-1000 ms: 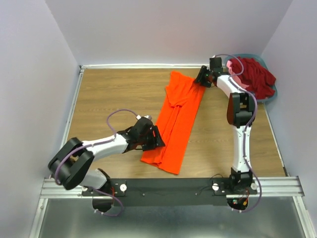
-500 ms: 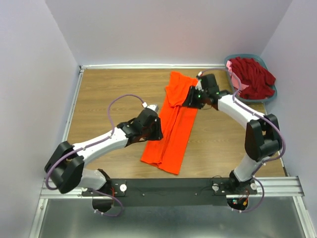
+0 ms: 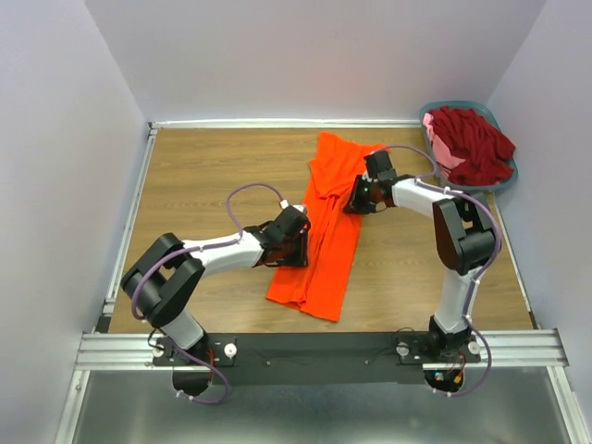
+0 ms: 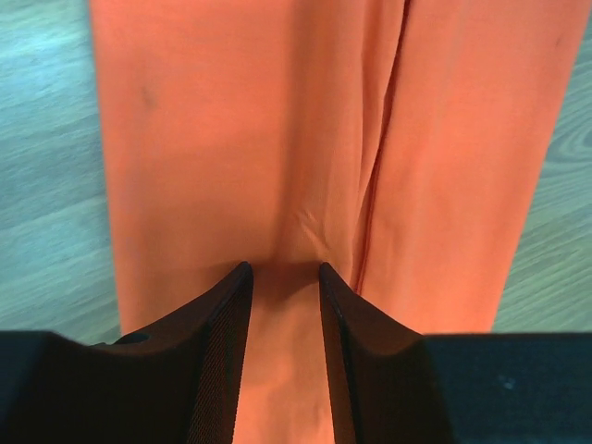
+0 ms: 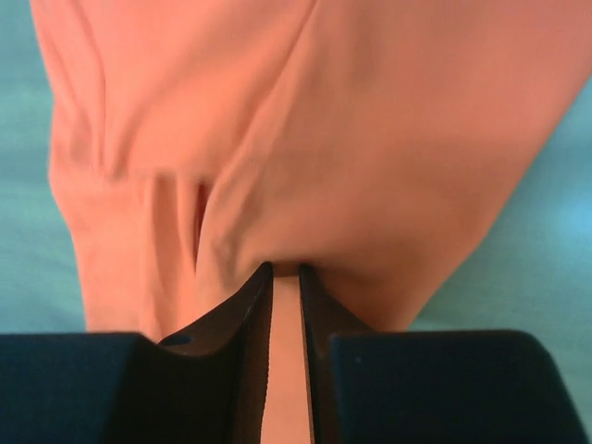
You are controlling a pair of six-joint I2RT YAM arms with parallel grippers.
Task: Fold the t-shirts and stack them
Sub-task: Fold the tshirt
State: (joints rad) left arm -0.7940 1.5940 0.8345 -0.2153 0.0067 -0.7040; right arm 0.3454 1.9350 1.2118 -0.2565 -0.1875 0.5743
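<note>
1. Left gripper (image 3: pixel 298 245): a second ago it sat beside the near-left edge of the orange t-shirt (image 3: pixel 322 264). It's now further up and over that edge, about mid-length of the strip, with the jaws narrowing on the way.
2. Right gripper (image 3: pixel 356 199): it was out at the far sleeve end, near the basket (image 3: pixel 460 104). It has pulled back toward mid-shirt and now sits on the right edge of the upper half, jaws also narrowing.
3. The shirt itself has barely shifted. It's a long strip, already folded lengthwise, lying diagonally mid-table (image 3: pixel 203 176).
4. My read: both arms are taking opposite-edge grips for the crosswise fold, so width is done and length is not. Nothing is stacked yet.
5. Left jaws, wrist view: part-way apart, tips pressed down on the cloth. A small pucker is gathering between the fingers (image 4: pixel 227 324) — straddling the fabric, not clamped.
6. Right jaws, wrist view: nearly together, only a thin slot left, and it's filled with orange. A ridge of fabric is drawn up into the tips — looks like a pinch on the shirt edge.
7. Far right: dark red t-shirt (image 3: pixel 476 139) and pink t-shirt (image 3: pixel 439 143) are heaped in the basket, unfolded. Most of the task is ahead.
</note>
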